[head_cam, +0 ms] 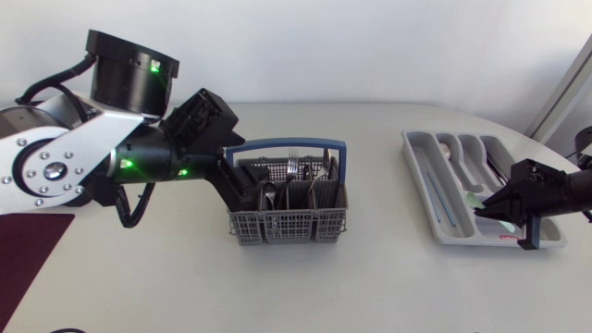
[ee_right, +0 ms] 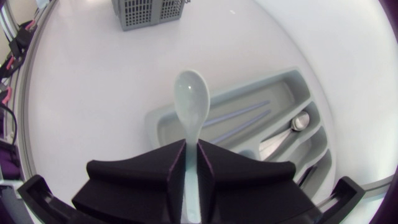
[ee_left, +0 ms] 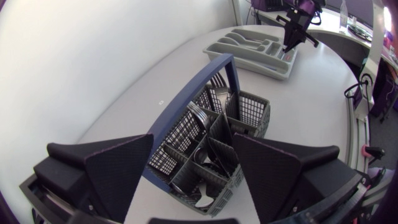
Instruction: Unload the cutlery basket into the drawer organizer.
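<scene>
Two end effectors noted: right end effector [ee_right: 191, 148] pinches pale spoon [ee_right: 190, 99] by handle over drawer organizer [ee_right: 287, 79] edge, 3 o'clock on table [head_cam: 370, 277]; left end effector [ee_left: 193, 152] spread above cutlery basket [head_cam: 287, 227], centre. Advice: align spoon lengthwise with spoon slot, lower close, then release.
</scene>
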